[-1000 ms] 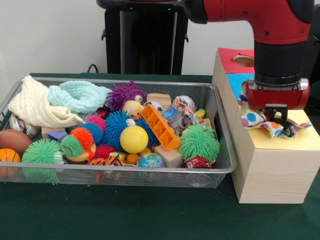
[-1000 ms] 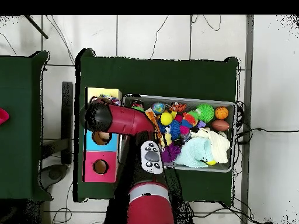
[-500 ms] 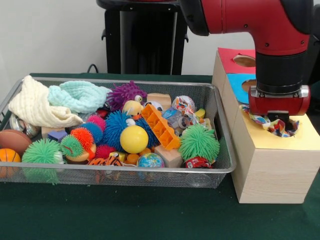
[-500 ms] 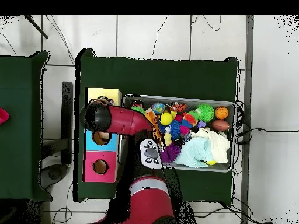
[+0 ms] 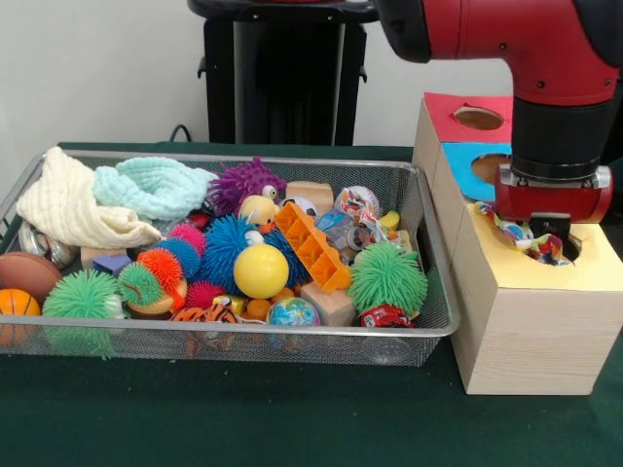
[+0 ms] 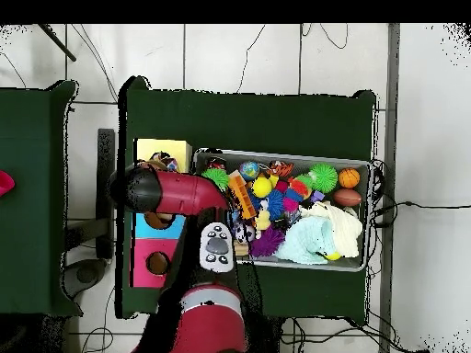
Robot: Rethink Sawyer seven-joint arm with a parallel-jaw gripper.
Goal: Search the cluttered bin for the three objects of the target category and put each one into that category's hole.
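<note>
The claw (image 5: 551, 233) stood low over the yellow section of the wooden box (image 5: 531, 331), its tip right at the yellow section's hole (image 5: 557, 249), and the spotted cloth (image 5: 516, 233) was bunched directly beneath and around it, most of it already sunk into the opening with only crumpled folds showing at the rim and on the bin side. So the cloth lay straight below the claw, with no clear long axis left, just a wad. I could not tell whether the claw was gripping the cloth or had let go, since the red wrist housing and the folds hid its tips. From above, the arm (image 6: 170, 191) covered the yellow hole partly, and only a scrap of cloth showed by the box top. The blue hole (image 5: 487, 165) and red hole (image 5: 479, 118) behind were bare. In the wire bin (image 5: 292, 345) on the green worktop (image 5: 243, 418), a cream cloth (image 5: 68, 206) and a pale blue cloth (image 5: 151, 187) lay heaped at the corner farthest from the box; these looked like the remaining pieces, both well apart from the claw.
</note>
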